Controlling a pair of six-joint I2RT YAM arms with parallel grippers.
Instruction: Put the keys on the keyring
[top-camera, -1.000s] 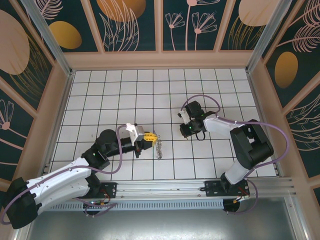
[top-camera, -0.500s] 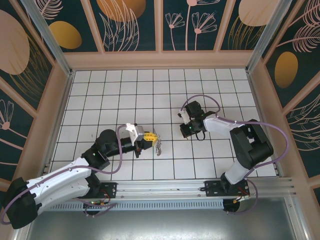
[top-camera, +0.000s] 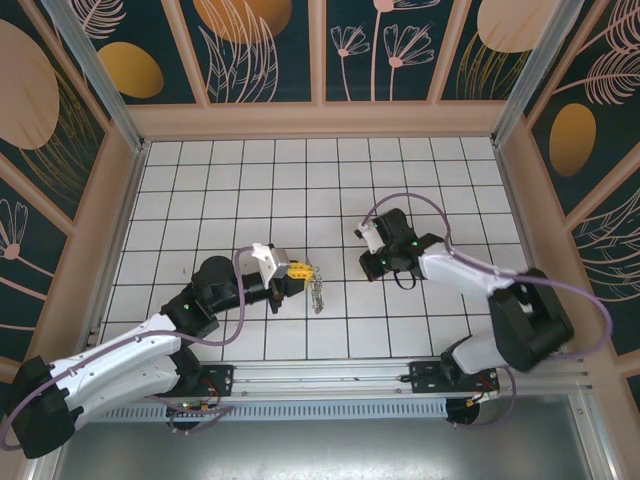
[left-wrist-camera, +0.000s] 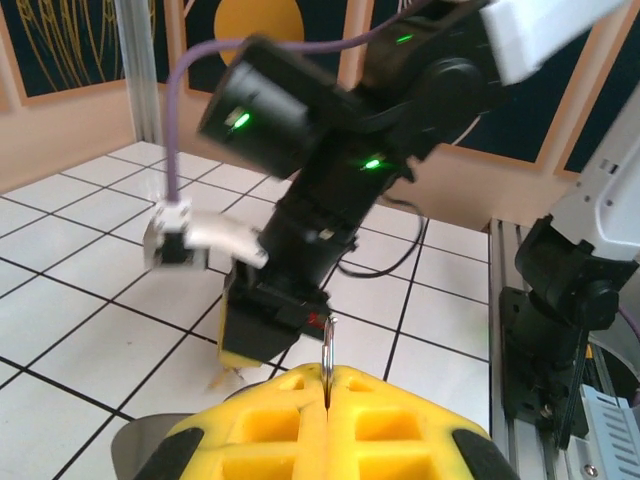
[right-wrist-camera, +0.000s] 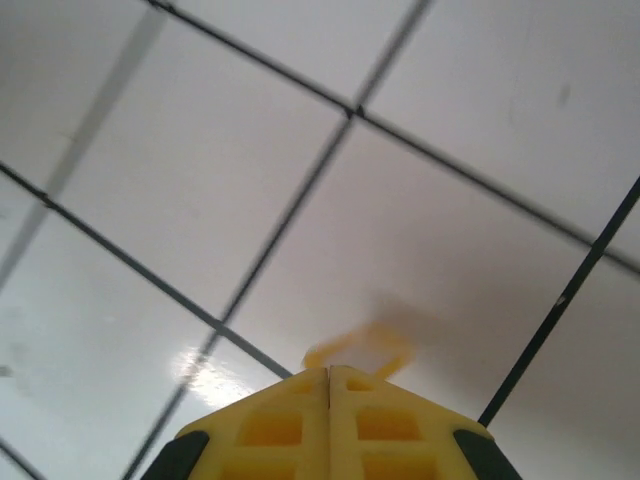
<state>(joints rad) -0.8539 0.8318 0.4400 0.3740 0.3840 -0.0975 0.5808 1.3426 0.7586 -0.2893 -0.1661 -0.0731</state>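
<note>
Since a second ago the right arm's elbow has swung outward; the right gripper (top-camera: 378, 264) stays low over the tiles, jaws pressed together, with a blurred gold key (right-wrist-camera: 362, 343) at its tips (held or not, I cannot tell); the left gripper (top-camera: 298, 270) pinches the keyring (top-camera: 317, 291), which dangles beside it.

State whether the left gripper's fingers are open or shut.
Shut: the left gripper's yellow fingers meet at one seam, pinching the thin keyring.

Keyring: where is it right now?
Top view: the keyring is just left of centre, held at the tip of the left gripper. Left wrist view: its thin ring sits pinched between the yellow fingers.
</note>
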